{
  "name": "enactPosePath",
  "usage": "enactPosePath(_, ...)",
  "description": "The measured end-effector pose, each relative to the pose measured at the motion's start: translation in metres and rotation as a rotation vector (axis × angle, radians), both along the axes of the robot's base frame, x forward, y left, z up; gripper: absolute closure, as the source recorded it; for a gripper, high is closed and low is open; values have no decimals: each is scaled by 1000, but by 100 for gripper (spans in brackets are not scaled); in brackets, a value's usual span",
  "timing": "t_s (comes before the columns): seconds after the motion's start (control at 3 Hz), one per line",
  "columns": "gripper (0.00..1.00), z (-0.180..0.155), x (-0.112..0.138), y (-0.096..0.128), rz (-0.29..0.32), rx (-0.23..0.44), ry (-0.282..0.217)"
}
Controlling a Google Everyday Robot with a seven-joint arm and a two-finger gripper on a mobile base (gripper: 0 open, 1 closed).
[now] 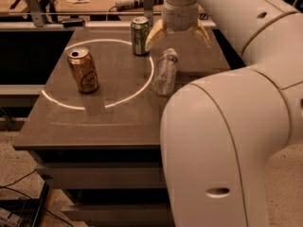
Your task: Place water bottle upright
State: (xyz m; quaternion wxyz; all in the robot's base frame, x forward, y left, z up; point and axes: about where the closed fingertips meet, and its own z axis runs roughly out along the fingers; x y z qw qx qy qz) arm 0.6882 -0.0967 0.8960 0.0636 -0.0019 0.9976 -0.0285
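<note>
Cream-tipped hand (179, 42) hovers — spread wide — just over the water bottle (165, 74).

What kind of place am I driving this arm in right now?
Likely a robotics lab or workshop: a cluttered workbench with a power strip behind, and a test table marked with a white ring. The gripper hangs open just above the water bottle on that table.

No legible text (tool (178, 45) above water bottle (165, 74))
</note>
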Motion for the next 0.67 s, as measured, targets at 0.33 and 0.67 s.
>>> enactPosePath(0.33, 0, -13, 2, 9, -60, 107, 37)
enactPosePath(0.67, 0, -24, 0, 12, -99, 190, 73)
